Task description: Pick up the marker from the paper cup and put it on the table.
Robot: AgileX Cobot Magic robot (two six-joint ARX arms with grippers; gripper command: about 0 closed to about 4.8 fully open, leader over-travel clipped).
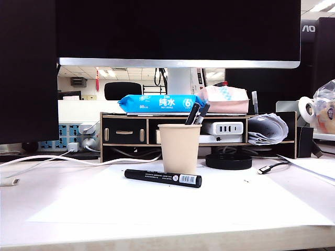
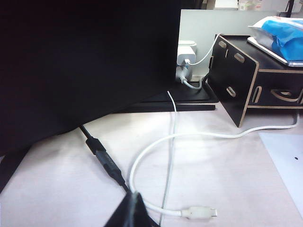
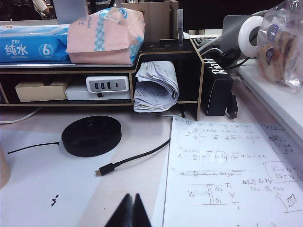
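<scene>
While no arm shows in the exterior view, the marker (image 1: 163,178) lies flat on the white sheet (image 1: 172,206) on the table (image 1: 31,209), just in front of the paper cup (image 1: 179,148), barcode end to the right. Two other black markers (image 1: 197,113) stand in the cup. Left wrist view: left hand (image 2: 134,213) low over the table, fingertips pressed together, empty, beside a white cable (image 2: 156,146). Right wrist view: right hand (image 3: 129,211) also pressed together, empty, near a black cable (image 3: 135,158) and handwritten page (image 3: 232,170).

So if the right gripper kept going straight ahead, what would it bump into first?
Probably the shelf with the rolled papers; it would pass over the black cable's plug and the flat round black disc. The shut right gripper points nearly level, though depth is unclear.
</scene>
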